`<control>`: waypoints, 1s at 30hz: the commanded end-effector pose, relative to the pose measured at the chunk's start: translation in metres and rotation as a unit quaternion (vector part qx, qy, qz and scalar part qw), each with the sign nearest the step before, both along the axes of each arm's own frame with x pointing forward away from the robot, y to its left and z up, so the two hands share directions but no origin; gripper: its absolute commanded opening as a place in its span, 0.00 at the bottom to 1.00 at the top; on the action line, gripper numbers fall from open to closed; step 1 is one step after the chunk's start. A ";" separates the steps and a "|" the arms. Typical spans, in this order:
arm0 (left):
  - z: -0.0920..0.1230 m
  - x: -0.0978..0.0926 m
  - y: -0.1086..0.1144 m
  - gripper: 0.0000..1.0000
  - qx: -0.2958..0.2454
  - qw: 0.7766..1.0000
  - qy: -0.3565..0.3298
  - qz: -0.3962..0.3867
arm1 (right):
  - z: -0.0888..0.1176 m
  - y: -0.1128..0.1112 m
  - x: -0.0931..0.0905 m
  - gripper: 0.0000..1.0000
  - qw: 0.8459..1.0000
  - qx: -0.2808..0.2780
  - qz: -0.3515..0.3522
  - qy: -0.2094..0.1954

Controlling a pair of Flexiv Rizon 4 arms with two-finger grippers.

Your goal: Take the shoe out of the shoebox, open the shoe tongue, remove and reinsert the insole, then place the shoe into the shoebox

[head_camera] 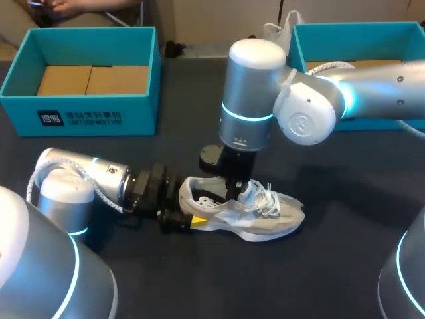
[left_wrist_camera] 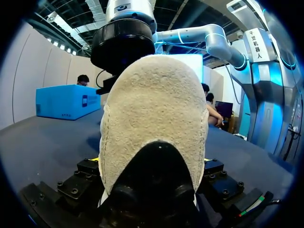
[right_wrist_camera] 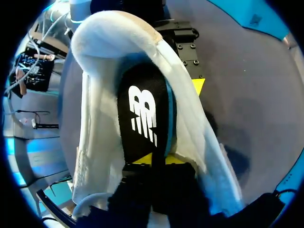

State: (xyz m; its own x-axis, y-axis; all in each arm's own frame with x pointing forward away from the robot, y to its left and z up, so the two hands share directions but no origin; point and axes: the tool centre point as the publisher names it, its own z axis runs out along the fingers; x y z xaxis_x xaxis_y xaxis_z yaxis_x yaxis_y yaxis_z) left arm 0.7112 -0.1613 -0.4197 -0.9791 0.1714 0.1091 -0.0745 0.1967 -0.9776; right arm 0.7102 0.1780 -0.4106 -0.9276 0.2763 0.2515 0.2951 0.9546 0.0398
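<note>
The left gripper [head_camera: 188, 220], low in the frame's lower middle, was clamped on the heel of the shoe [head_camera: 265, 216]. The right gripper [right_wrist_camera: 153, 159] came straight down into the shoe's mouth, its yellow tips nearly together, pinching the near end of the black insole [right_wrist_camera: 142, 107]. The shoe lay on its sole on the dark table [head_camera: 319, 279], toe toward the frame's right. One box [head_camera: 80, 113] stood at the upper left and another box [head_camera: 300, 46] at the upper right, both well apart from the shoe.
</note>
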 end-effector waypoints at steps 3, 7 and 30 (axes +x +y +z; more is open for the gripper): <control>0.001 0.001 -0.001 0.00 0.001 1.000 0.000 0.001 | -0.021 0.004 -0.005 0.00 1.000 -0.008 0.002 0.013; 0.001 0.001 -0.001 0.00 0.001 1.000 0.000 0.001 | -0.011 -0.001 -0.002 0.00 1.000 0.010 -0.002 0.021; 0.001 0.001 -0.001 0.00 0.001 1.000 0.000 0.001 | 0.036 -0.020 0.014 0.00 0.987 0.122 0.095 0.046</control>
